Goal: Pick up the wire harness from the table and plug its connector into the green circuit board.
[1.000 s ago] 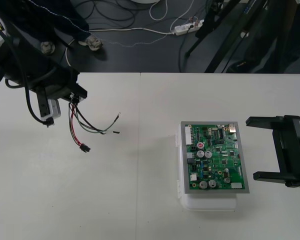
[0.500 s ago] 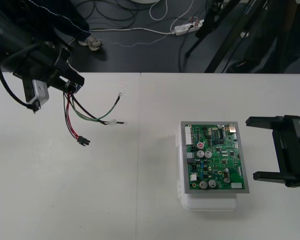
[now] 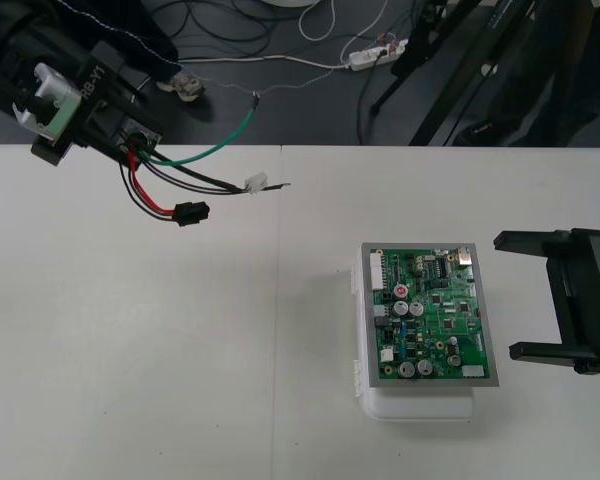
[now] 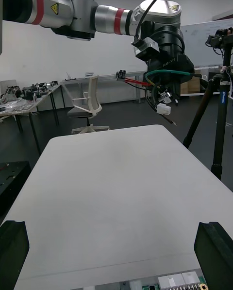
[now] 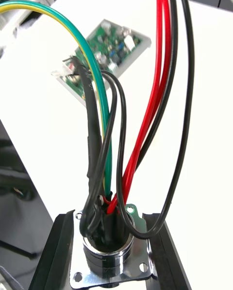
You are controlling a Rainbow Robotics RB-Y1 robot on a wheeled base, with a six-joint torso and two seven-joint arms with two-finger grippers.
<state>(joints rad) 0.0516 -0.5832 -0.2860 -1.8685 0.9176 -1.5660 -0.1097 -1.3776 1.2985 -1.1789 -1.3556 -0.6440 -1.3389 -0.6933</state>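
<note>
The left gripper (image 3: 128, 140), clamped on the harness (image 3: 180, 180) by its socket (image 5: 109, 258), hangs over the table's (image 3: 230, 350) far left. Its plug (image 3: 187, 213) and wires (image 3: 205, 155) point right toward the circuit board (image 3: 430, 315), well apart. The right gripper (image 3: 510, 296) waits open beside the board.

From above, I see the table (image 3: 180, 380) softly and evenly lit, probably from overhead, with the floor (image 3: 280, 110) beyond it dim. The circuit board (image 3: 427, 315) throws only a faint shadow to its left. On my left wrist camera the table washes out to bare white, and the socket (image 5: 109, 258) of the harness (image 5: 161, 27) glints at its flange. The right wrist camera shows the tabletop pale and even.
</note>
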